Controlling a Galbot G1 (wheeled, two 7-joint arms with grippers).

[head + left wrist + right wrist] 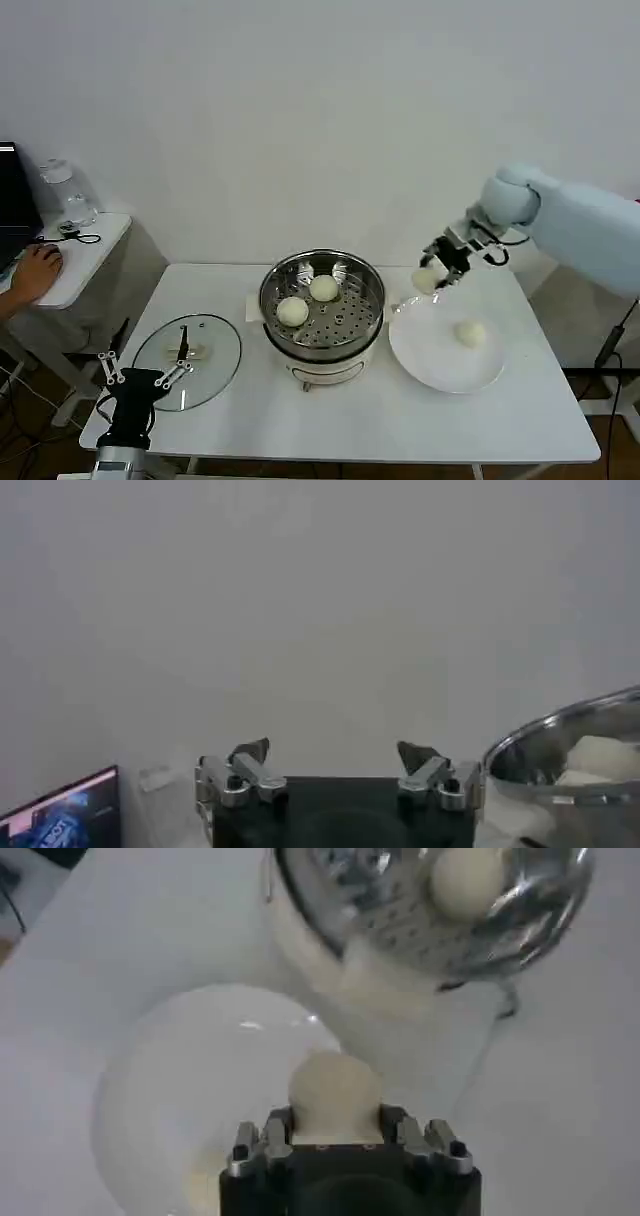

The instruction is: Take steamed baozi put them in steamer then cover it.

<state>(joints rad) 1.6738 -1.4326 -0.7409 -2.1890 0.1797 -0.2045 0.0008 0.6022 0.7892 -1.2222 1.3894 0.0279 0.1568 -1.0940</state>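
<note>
1. The table (520, 400) is white and carries everything: the steamer (322, 305) at its middle, the cover (187, 361) flat on the robot's left side, and a white plate (440, 365) on the right side, just beside the steamer.
2. The steamer stands open, with two steamed baozi (307, 300) already lying on its perforated tray. They sit toward the left half, so the right half of the tray is bare (room enough for more, by the look of it).
3. The cover rests apart from the steamer, its dark handle up, just ahead of the left gripper (140, 371). That gripper hovers high at the table's near left corner with its fingers spread wide and nothing between them.
4. The right gripper (436, 272) is held in the air over the far rim of the plate, its fingers closed around a third bun (334, 1093).
5. A fourth bun (469, 333) lies on the plate, nearer the robot than the carried one.
6. The relation that matters: the steamer lies to the left of the right gripper and lower, with its rim between the bun and the tray. The coming move likely carries the bun leftward over that rim before it goes down.
</note>
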